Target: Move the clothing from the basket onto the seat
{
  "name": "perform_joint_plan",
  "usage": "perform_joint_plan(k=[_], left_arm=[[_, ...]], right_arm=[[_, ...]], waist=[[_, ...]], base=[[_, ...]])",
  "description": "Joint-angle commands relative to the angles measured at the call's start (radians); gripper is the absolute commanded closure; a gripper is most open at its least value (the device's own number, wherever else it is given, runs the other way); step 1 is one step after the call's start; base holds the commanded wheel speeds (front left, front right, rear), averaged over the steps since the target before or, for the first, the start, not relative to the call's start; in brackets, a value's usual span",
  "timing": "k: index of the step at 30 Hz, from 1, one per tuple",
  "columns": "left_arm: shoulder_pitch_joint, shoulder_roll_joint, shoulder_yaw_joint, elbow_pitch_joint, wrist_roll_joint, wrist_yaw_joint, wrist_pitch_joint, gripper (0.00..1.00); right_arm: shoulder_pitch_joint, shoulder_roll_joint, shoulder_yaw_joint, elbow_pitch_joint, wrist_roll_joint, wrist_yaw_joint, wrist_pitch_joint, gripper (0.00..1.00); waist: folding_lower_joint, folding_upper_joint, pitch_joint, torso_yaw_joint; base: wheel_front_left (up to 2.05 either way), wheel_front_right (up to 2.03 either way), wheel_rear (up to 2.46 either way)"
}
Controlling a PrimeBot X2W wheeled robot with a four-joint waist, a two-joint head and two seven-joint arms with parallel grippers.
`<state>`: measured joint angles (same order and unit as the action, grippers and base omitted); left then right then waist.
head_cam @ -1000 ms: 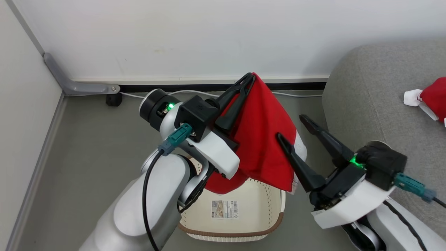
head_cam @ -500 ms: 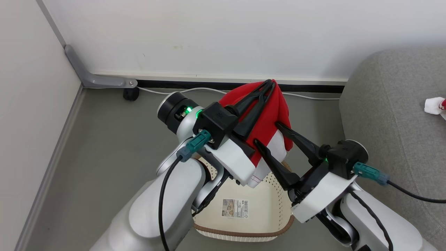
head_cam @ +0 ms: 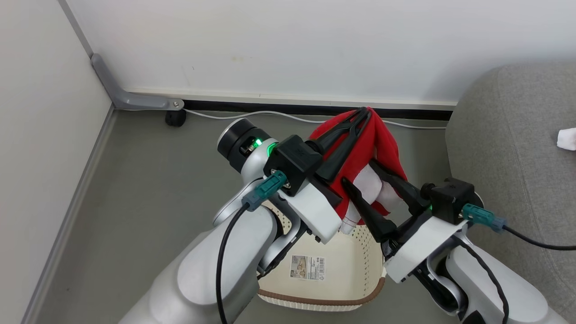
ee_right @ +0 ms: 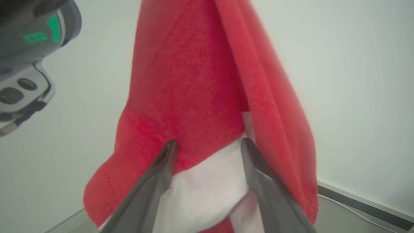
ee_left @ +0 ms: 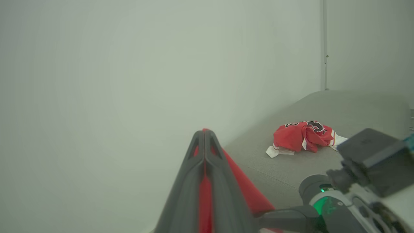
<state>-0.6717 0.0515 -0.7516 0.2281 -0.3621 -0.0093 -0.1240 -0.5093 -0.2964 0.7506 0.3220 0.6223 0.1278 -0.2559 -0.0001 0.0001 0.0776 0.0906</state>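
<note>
Right arm has swung in since a second ago: the right gripper (head_cam: 360,173) was off to the side of the cloth, and now its two fingers sit either side of the lower part of the hanging red garment (head_cam: 388,145), which has bunched up narrower. Heads up, the whole head view slid over too, so that's the camera turning, not the room. Left gripper (head_cam: 365,113) is pinched fully closed on the top fold of that garment and holds it up in the air above the basket (head_cam: 315,302), near the wall. Right one is spread as wide as it goes, tips against the cloth where the red meets a white patch, not clamped on anything yet as far as I can tell. Progress-wise I'd call it past halfway: the jersey (ee_left: 300,136) already lies crumpled on the seat (head_cam: 508,135), and the part of the basket floor I can see has just its label sticker (head_cam: 307,266) on it, though the arms hide some of it. What's left, by my guess, is carrying this second piece over to the seat and letting go. Count: two garments, one basket, one seat, two grippers.
</note>
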Motion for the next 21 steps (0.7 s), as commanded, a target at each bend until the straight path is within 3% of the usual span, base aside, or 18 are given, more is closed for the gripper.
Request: perform_joint_plan(k=[1, 14, 19, 20, 21], left_arm=[[-0.058, 0.007, 0.025, -0.026, -0.006, -0.001, -0.01, 1.0], [-0.093, 0.0, -0.036, -0.014, -0.03, 0.017, -0.024, 1.0], [-0.102, 0.0, -0.054, -0.007, -0.04, 0.029, -0.031, 1.0], [-0.103, -0.001, -0.057, -0.006, -0.041, 0.031, -0.032, 1.0], [-0.103, -0.001, -0.06, -0.003, -0.043, 0.034, -0.034, 1.0]], right_arm=[[-0.02, -0.006, 0.009, -0.004, 0.017, 0.003, -0.006, 0.0], [-0.054, -0.007, 0.086, 0.078, 0.162, 0.003, -0.006, 0.0], [-0.083, -0.014, 0.12, 0.045, 0.21, 0.003, -0.006, 0.0], [-0.085, -0.017, 0.123, 0.033, 0.214, 0.003, -0.006, 0.07], [-0.087, -0.021, 0.123, 0.022, 0.215, 0.003, -0.006, 0.36]], waist=[[0.0001, -0.0001, 0.003, 0.003], [0.0001, -0.0001, 0.018, 0.031], [0.0001, -0.0001, 0.023, 0.032], [0.0001, -0.0001, 0.025, 0.032], [0.0001, -0.0001, 0.026, 0.031]], base=[[0.0, 0.0, 0.0], [0.0, 0.0, 0.0], [0.0, 0.0, 0.0], [0.0, 0.0, 0.0], [0.0, 0.0, 0.0]])
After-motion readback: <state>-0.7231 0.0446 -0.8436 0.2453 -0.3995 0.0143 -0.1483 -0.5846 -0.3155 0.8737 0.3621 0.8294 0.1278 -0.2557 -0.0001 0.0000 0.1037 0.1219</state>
